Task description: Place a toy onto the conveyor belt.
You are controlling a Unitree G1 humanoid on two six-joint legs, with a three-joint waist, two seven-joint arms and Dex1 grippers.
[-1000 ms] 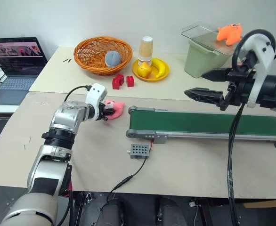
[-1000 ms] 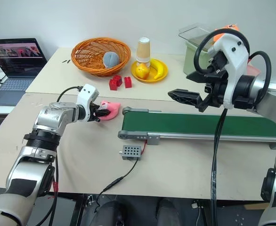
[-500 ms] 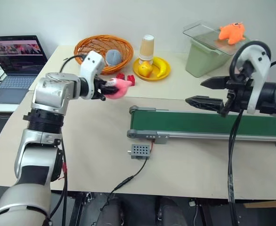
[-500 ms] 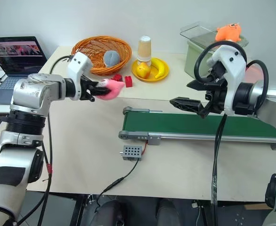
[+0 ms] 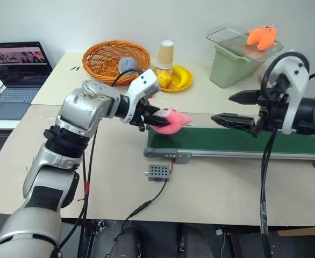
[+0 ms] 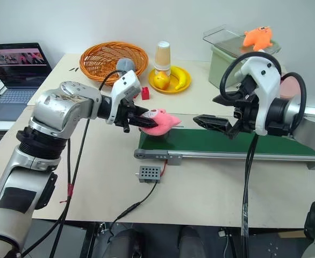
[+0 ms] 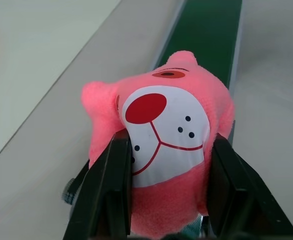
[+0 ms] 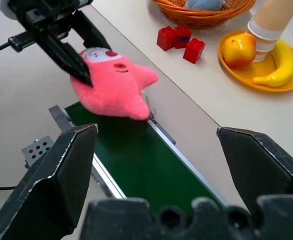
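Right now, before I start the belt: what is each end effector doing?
Left end effector: closed on the pink plush toy, above the conveyor belt end.
Right end effector: open, empty.

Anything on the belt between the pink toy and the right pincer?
No: bare conveyor belt between the pink toy and the right pincer, seen from the right eye.

The left gripper (image 5: 149,119), clamped on the pink plush toy (image 5: 170,120), is carrying it up off the table and across toward the conveyor belt (image 5: 243,141), now holding it above the belt's near end.
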